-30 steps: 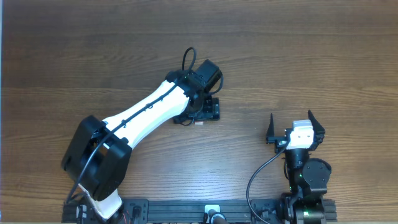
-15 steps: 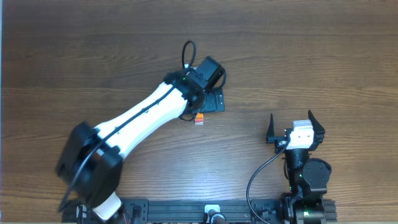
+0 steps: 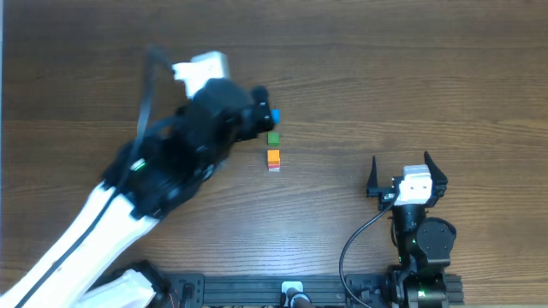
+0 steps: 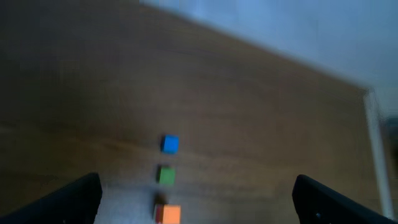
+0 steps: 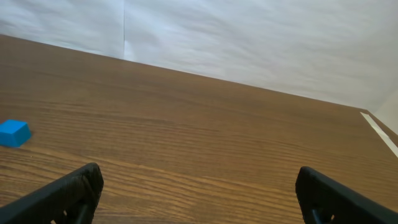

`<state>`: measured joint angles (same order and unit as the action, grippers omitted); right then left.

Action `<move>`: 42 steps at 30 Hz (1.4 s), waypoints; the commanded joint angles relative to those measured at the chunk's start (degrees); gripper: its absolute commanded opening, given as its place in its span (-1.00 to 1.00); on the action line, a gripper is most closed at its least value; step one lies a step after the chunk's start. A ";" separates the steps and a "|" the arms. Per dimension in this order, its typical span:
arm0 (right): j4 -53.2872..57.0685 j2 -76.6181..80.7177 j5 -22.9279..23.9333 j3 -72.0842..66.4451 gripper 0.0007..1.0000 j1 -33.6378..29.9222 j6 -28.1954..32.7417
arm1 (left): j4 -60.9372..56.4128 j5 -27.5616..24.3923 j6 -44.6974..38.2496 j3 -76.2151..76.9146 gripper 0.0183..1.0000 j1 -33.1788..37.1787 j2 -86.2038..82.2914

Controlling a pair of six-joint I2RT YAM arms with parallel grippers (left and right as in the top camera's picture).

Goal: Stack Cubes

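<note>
Three small cubes lie in a short line on the wooden table point(image 3: 411, 77): a blue cube point(image 3: 276, 115), a green cube point(image 3: 273, 138) and an orange cube point(image 3: 273, 156), which has a thin red and pale strip at its near side. My left gripper point(image 4: 196, 186) hangs high above them, open and empty, looking down on the blue cube point(image 4: 170, 144), the green cube point(image 4: 165, 175) and the orange cube point(image 4: 168, 214). My right gripper point(image 3: 409, 171) rests open near its base at the right, far from the cubes. From there the blue cube point(image 5: 13, 132) shows at a distance.
The left arm's raised body point(image 3: 171, 162) covers the table to the left of the cubes in the top view. Bare wood lies between the cubes and the right gripper. A white wall point(image 5: 249, 37) stands beyond the table's far edge.
My left arm has lifted off the cubes and swung up and to the left, uncovering the orange, then the green and blue cubes. The right arm has not moved.
</note>
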<state>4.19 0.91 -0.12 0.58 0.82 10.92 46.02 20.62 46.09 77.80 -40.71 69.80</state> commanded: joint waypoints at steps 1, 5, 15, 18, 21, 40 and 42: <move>0.13 -0.42 -0.48 -0.28 0.99 -0.35 -0.13 | -4.44 0.15 -5.38 -4.68 0.93 4.66 -8.22; 0.13 -0.42 -0.46 -0.28 0.98 -0.35 -0.13 | -10.54 -6.75 -11.15 -10.95 0.92 12.44 -16.65; 0.13 -0.42 -0.46 -0.28 0.99 -0.35 -0.13 | -18.84 -13.29 -19.04 -29.11 0.92 29.46 -40.50; 0.13 -0.42 -0.48 -0.28 0.98 -0.35 -0.13 | -19.32 -13.31 -20.85 -35.36 0.91 32.33 -47.43; 0.13 -0.42 -0.46 -0.28 0.99 -0.35 -0.13 | -21.99 -13.35 -21.94 -42.47 0.91 33.75 -53.90; 0.13 -0.42 -0.46 -0.28 0.99 -0.35 -0.13 | -45.16 -23.82 -27.91 -71.06 0.92 38.60 -69.64; 0.13 -0.42 -0.48 -0.28 0.98 -0.35 -0.13 | -44.96 -24.92 -27.93 -71.25 0.92 39.78 -69.64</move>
<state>4.19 0.91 -0.10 0.58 0.82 10.96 1.17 -0.47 20.10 7.46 -2.59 0.89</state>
